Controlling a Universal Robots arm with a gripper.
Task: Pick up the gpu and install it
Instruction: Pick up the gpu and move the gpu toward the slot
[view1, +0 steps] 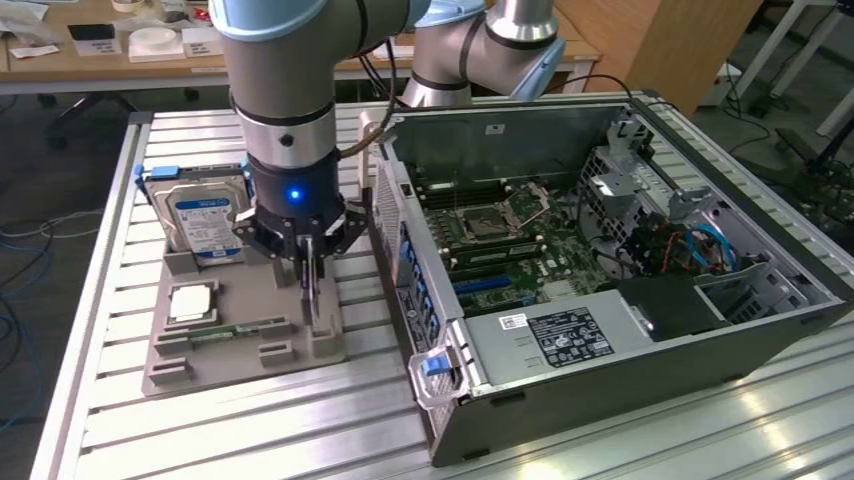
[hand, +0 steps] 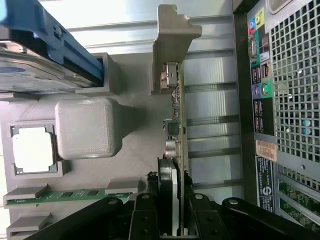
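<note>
The gpu (view1: 312, 290) hangs on its edge from my gripper above the grey holder tray (view1: 234, 350), just to the exterior view's left of the open computer case (view1: 747, 340). In the wrist view the gpu (hand: 176, 130) shows edge-on, with its silver bracket (hand: 170, 40) at the far end. My gripper (view1: 310, 262) has come straight down over the card. The gripper (hand: 172, 212) has one black finger (hand: 145, 220) pressed on each face of the card, so it is shut on it. The card has been lifted out of the tray.
On the tray are a silver hard drive (view1: 200, 220) in a blue caddy, a square processor (view1: 194, 300) and a green memory stick (view1: 247, 327). The case's motherboard (view1: 501, 235) lies exposed. The case's rear panel (hand: 280, 100) is close beside the card. The slatted metal table (view1: 267, 430) carries everything.
</note>
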